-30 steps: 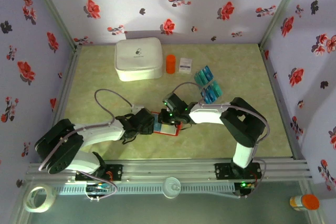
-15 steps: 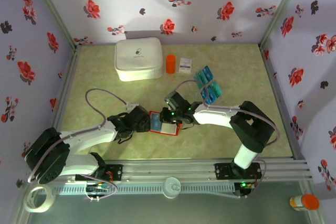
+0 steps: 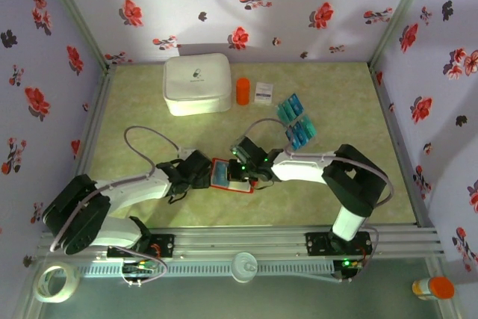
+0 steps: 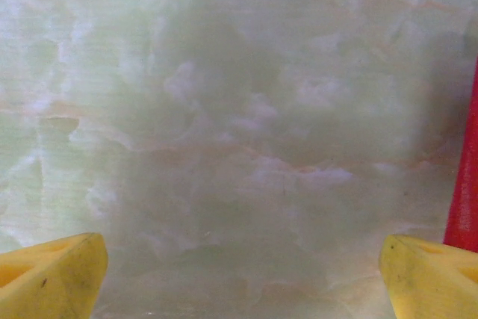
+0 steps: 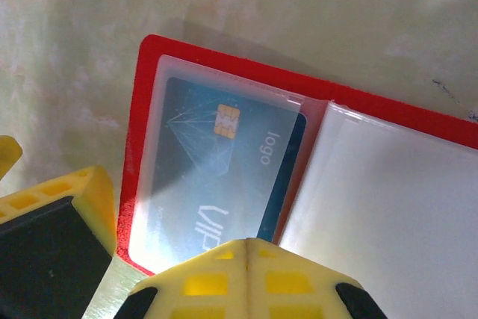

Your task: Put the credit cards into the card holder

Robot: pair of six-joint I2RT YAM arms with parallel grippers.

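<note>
Because the card holder must lie flat and open to take cards, in the top view it rests spread on the table between the two arms. The left gripper sits just beside its left edge and the right gripper is over its right half. A blue and teal pill organizer lies farther back, well apart from both grippers, near the orange cylinder and the white zip case.

In the left wrist view, the left gripper is spread wide and grips nothing. Bare table lies between its fingertips, and the holder's red edge stands just outside the right-hand tip.

In the right wrist view, the right gripper is clenched, tips pressed together with nothing between them. One card lies under the clear left pocket of the card holder, its near edge meeting the closed tips. I judge the closed tips serve as a pusher to seat the card.
</note>
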